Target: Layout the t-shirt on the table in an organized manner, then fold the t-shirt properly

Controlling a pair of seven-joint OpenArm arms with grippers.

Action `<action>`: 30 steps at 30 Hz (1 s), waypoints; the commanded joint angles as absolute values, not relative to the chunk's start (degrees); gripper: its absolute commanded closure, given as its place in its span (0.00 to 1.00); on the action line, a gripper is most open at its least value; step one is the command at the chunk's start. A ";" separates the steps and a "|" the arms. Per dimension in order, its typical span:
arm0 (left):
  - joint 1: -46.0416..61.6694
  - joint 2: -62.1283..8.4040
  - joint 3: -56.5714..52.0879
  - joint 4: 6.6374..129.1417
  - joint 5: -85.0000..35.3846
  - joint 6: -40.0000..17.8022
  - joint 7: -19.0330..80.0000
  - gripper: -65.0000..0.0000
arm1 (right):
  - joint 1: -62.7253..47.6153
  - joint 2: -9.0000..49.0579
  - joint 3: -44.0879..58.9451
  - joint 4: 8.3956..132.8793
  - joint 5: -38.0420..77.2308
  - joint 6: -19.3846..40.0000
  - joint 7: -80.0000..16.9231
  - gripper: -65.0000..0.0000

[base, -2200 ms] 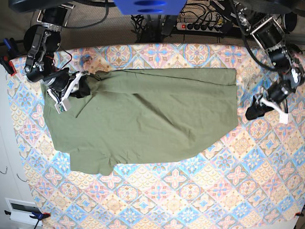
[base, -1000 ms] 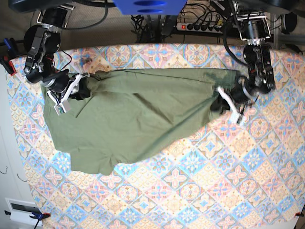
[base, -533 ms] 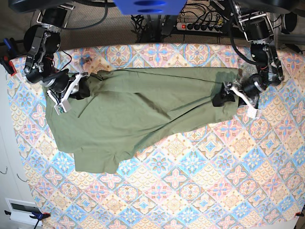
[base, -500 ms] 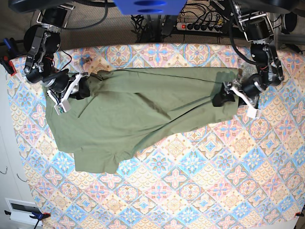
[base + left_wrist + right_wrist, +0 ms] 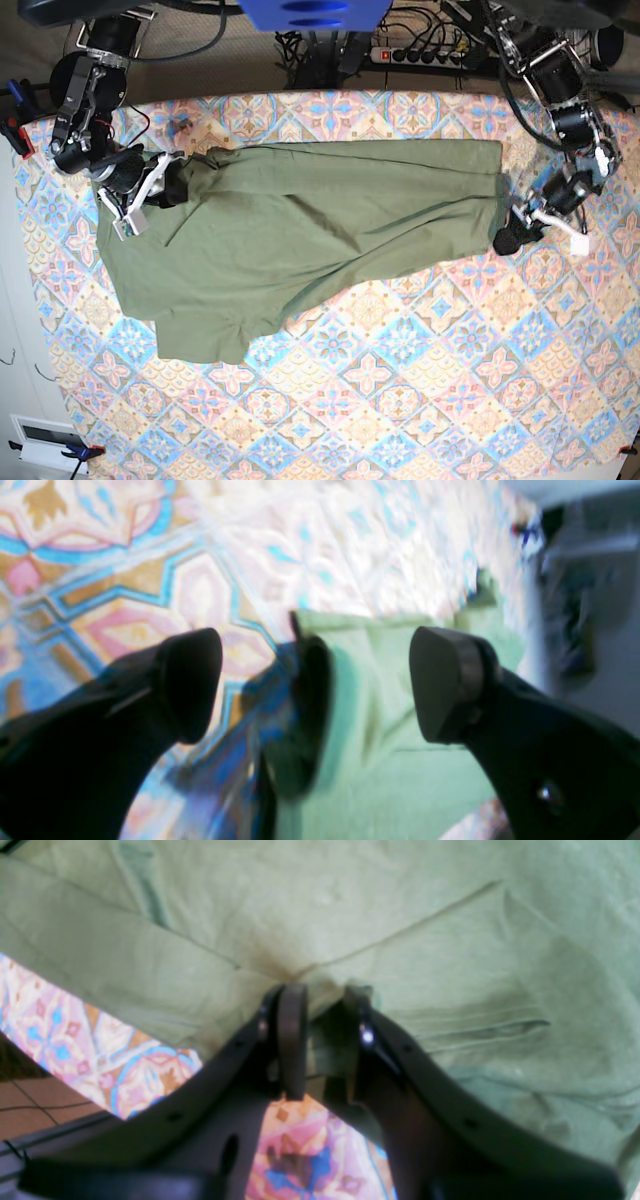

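Note:
The olive-green t-shirt point(image 5: 300, 230) lies spread across the back half of the table point(image 5: 400, 400), with diagonal creases and its front edge slanting. My right gripper point(image 5: 170, 185) is shut on a bunched fold at the shirt's left end. In the right wrist view the gripper point(image 5: 325, 1000) pinches that fabric point(image 5: 400, 915). My left gripper point(image 5: 508, 238) is just off the shirt's right edge. In the left wrist view this gripper point(image 5: 315, 685) is open, with the shirt's edge point(image 5: 390, 730) lying between its black fingers point(image 5: 190, 680); that view is blurred.
A power strip point(image 5: 420, 55) and cables lie behind the table's back edge. A clamp point(image 5: 15, 130) is fixed at the left edge. A white object point(image 5: 45, 440) sits off the table's front left corner. Patterned cloth point(image 5: 125, 555) is bare around the left gripper.
My left gripper took hold of the shirt's right edge, pulled it rightwards, then opened and drew back off the edge. The right gripper has stayed shut on the left end.

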State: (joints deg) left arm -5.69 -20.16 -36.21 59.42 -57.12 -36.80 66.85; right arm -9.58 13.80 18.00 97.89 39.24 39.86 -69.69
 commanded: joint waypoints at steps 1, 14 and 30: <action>-8.66 -20.97 -36.26 56.13 -58.68 -37.23 66.15 0.17 | -9.01 14.55 18.24 98.95 40.57 40.00 -68.44 0.81; -15.96 -16.04 -29.93 43.38 -55.08 -37.14 63.69 0.30 | -8.92 14.55 18.51 98.95 40.57 40.00 -68.35 0.81; -14.46 -19.03 -24.92 43.82 -54.90 -37.14 64.40 1.00 | -6.11 14.55 18.24 98.59 40.57 40.00 -68.53 0.81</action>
